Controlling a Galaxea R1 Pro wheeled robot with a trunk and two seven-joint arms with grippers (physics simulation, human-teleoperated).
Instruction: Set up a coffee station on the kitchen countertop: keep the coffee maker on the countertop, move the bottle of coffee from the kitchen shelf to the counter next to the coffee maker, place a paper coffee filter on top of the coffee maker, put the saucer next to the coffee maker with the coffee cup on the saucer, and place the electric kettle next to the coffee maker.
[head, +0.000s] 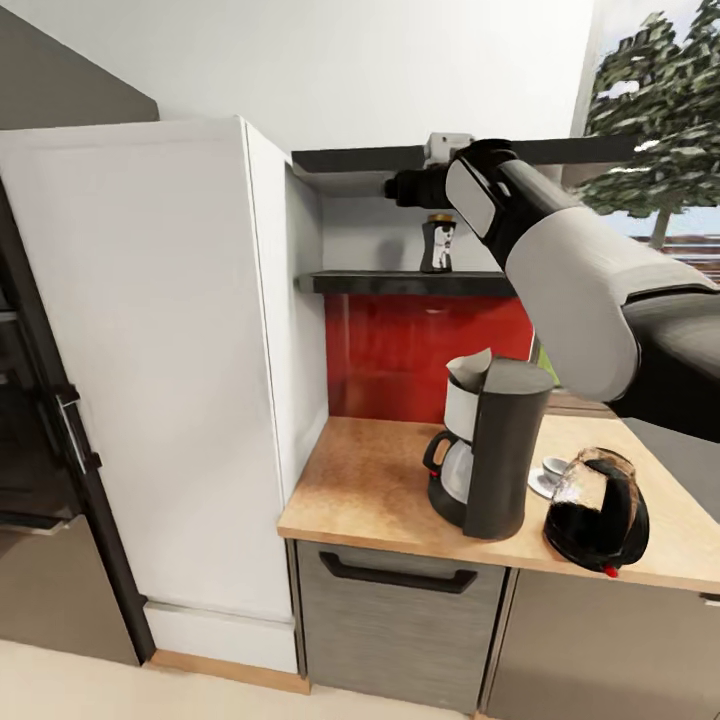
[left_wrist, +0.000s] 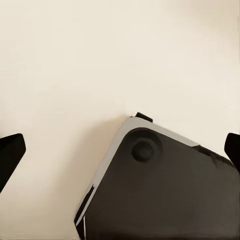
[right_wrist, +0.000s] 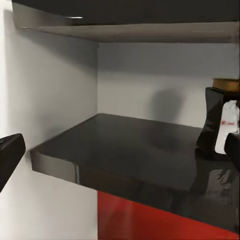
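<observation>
Here the right pincer (right_wrist: 120, 155) is raised at shelf (head: 400, 283) level, fingers spread, nothing held. The coffee jar (head: 438, 243) stands on the shelf, apart from it. Coffee maker (head: 490, 450), kettle (head: 598, 512) sit on the surface (head: 370, 490). Left pincer (left_wrist: 120, 155) spread, empty.

1 coffee maker (head: 495, 450), 1 kettle (head: 598, 512), 1 coffee bottle (head: 438, 243), 1 cup (head: 556, 470)

dark shelf (head: 400, 283) bearing bottle of coffee (head: 438, 243), countertop (head: 370, 480) bearing coffee maker (head: 490, 450), electric kettle (head: 598, 512), saucer (head: 541, 484)
</observation>
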